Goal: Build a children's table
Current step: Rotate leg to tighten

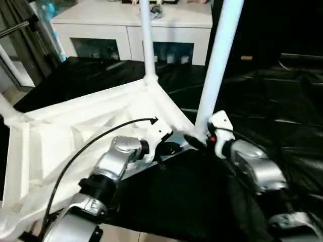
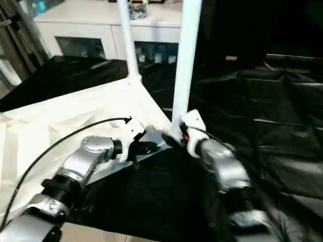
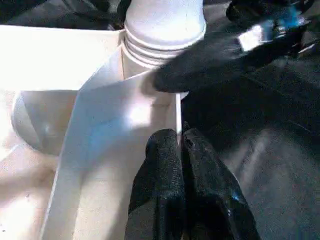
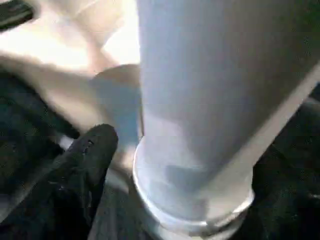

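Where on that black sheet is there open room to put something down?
The black sheet lies bare right of the near leg. It is crowded at the tabletop corner, where the left gripper and right gripper meet.

setting: lab/test room w/ home props | white glass-door cabinet | work surface under black sheeting

Head stereo pair looking down, wrist cameras close, sharing near leg

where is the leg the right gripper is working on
The leg stands upright in the tabletop's near right corner socket, right of the other standing leg, with the right gripper at its base.
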